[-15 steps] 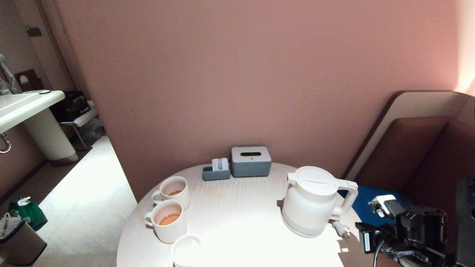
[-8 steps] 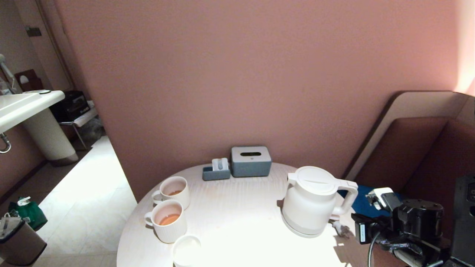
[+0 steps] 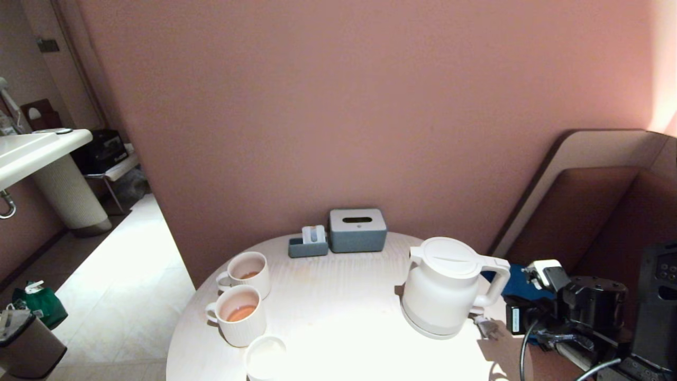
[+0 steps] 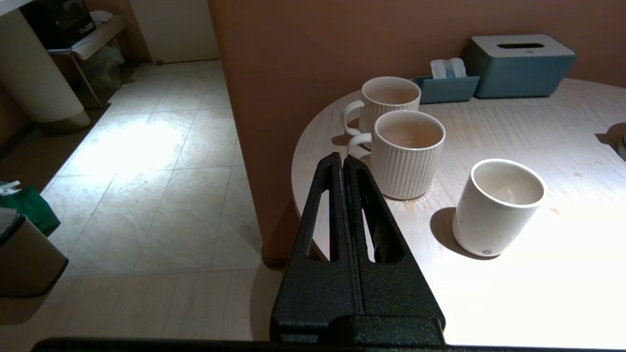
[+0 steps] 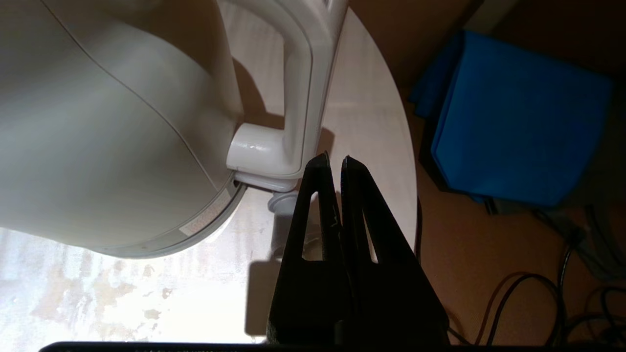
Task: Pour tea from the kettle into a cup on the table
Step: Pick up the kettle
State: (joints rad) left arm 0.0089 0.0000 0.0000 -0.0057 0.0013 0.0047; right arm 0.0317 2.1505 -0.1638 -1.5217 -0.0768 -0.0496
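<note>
The white kettle (image 3: 447, 288) stands upright on the right side of the round pale table (image 3: 338, 312), its loop handle (image 3: 500, 280) facing my right arm (image 3: 587, 309). In the right wrist view my right gripper (image 5: 335, 159) is shut and empty, its tips just short of the foot of the kettle's handle (image 5: 303, 88). The small plain cup (image 3: 266, 357) sits at the table's near edge. My left gripper (image 4: 342, 157) is shut and empty, hovering off the table's left edge near the cup (image 4: 496, 208). Reddish tea (image 3: 241, 312) lies in two ribbed mugs.
Two ribbed mugs (image 3: 240, 316) (image 3: 248, 272) stand left of the middle. A grey tissue box (image 3: 357, 229) and small tray (image 3: 308, 244) sit by the wall. A plug (image 3: 484, 326) lies beside the kettle. A blue pad (image 5: 513, 117) rests on the bench right of the table.
My right arm has risen a little and edged closer to the kettle's handle. The kettle, the cup and the mugs have not moved.
</note>
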